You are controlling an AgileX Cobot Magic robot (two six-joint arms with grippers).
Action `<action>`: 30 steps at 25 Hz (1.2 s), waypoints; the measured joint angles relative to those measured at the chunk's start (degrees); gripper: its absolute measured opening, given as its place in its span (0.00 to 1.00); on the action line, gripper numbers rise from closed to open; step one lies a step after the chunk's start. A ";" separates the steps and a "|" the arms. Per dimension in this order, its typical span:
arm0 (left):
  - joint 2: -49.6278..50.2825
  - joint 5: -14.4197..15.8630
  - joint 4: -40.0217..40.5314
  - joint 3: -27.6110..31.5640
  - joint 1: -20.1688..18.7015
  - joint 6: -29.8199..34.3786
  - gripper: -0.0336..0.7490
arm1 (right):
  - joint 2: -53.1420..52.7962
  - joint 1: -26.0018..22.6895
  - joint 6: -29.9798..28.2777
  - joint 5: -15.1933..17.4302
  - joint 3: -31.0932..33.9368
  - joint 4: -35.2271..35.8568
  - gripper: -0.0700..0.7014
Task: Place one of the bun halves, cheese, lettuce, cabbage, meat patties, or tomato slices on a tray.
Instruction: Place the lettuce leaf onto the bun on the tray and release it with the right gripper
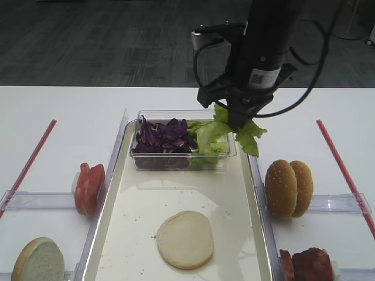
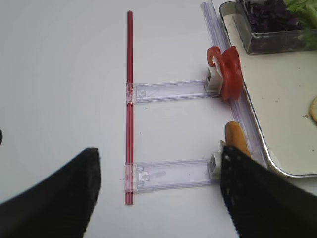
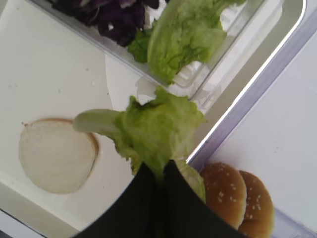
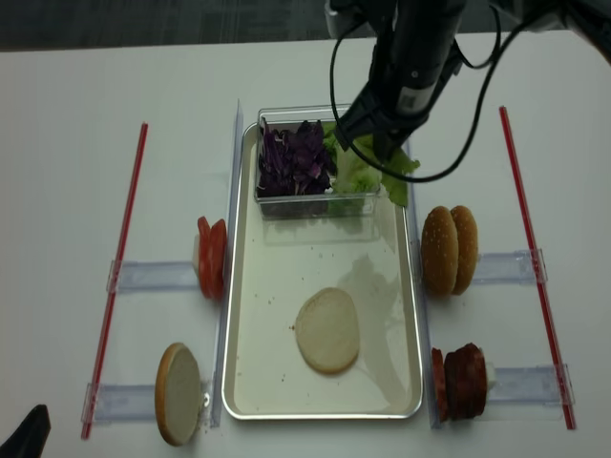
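My right gripper (image 3: 162,168) is shut on a frilly light-green lettuce leaf (image 3: 158,129), which hangs in the air over the right end of the clear box (image 1: 181,164) and the tray's right rim. A pale bun half (image 1: 185,239) lies flat on the long cream tray (image 1: 176,193). In the box are purple cabbage (image 1: 161,136) and more lettuce (image 1: 208,137). My left gripper (image 2: 158,148) is open and empty over the table left of the tray. No cheese is in view.
Left of the tray, tomato slices (image 1: 89,187) and a bun half (image 1: 38,260) stand on edge in clear holders. On the right stand two sesame bun halves (image 1: 288,187) and meat patties (image 1: 307,264). Red strips (image 1: 29,161) (image 1: 343,170) run along both sides.
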 joint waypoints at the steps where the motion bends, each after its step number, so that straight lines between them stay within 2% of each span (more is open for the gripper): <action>1: 0.00 0.00 0.00 0.00 0.00 0.00 0.65 | -1.21 0.00 -0.13 -0.23 1.73 0.00 0.16; 10: 0.00 0.00 0.00 0.00 0.00 0.00 0.65 | -7.99 0.13 -1.60 -4.21 12.79 1.56 0.16; 13: 0.00 0.00 0.00 0.00 0.00 0.00 0.65 | -8.96 1.57 -1.82 -5.23 15.60 1.59 0.16; 21: 0.00 0.00 0.00 0.00 0.00 0.00 0.65 | -9.12 9.29 -1.56 -10.20 18.83 1.90 0.16; 30: 0.00 0.00 0.00 0.00 0.00 0.00 0.65 | -7.69 14.71 -0.73 -11.90 19.05 1.90 0.16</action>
